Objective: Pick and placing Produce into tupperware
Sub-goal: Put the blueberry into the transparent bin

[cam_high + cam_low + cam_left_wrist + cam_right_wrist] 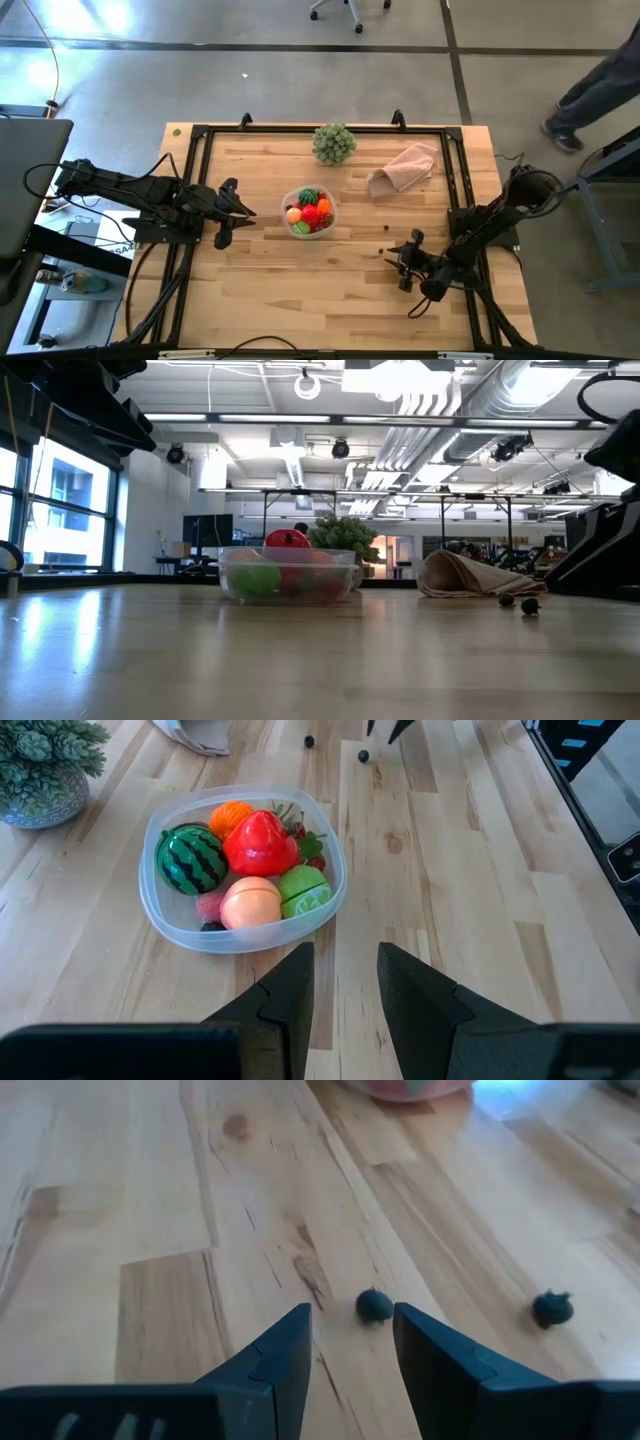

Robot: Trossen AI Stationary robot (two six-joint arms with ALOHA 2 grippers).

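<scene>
**Resting beside a filled tupperware, with two dark berries still on the wood**

Seen from above: near the frame centre sits the tupperware point(309, 212), filled with the produce point(312, 211) in red, orange and green. Just left of it, the left gripper point(243, 211), fingers a little apart and gripping nothing. At lower right, the right gripper point(400, 262), also slightly spread and empty. Above the container, at upper centre, a leafy green ball point(334, 143); to its right a pinkish cloth point(405, 167). All placed on the wooden table point(280, 290).

Seen from table height: the clear container at centre left, with red and green pieces showing through its wall. Behind it the leafy ball. At right the folded cloth, and just beside it two dark berries point(518, 602) lying on the wood.

Seen from the left wrist: the container in the upper left part, holding a striped watermelon point(192, 859), a red strawberry point(262, 843), an orange piece point(230, 817), a peach-coloured piece point(251, 903) and a light green lime point(303, 890). Two fingers point(288, 990) at the bottom edge, a narrow gap between them, nothing pinched.

Seen from the right wrist: one dark berry point(374, 1306) just ahead of the gap between the fingertips, touching neither finger. A second berry point(552, 1308) lying farther right. Fingers point(275, 1355) a little apart.
</scene>
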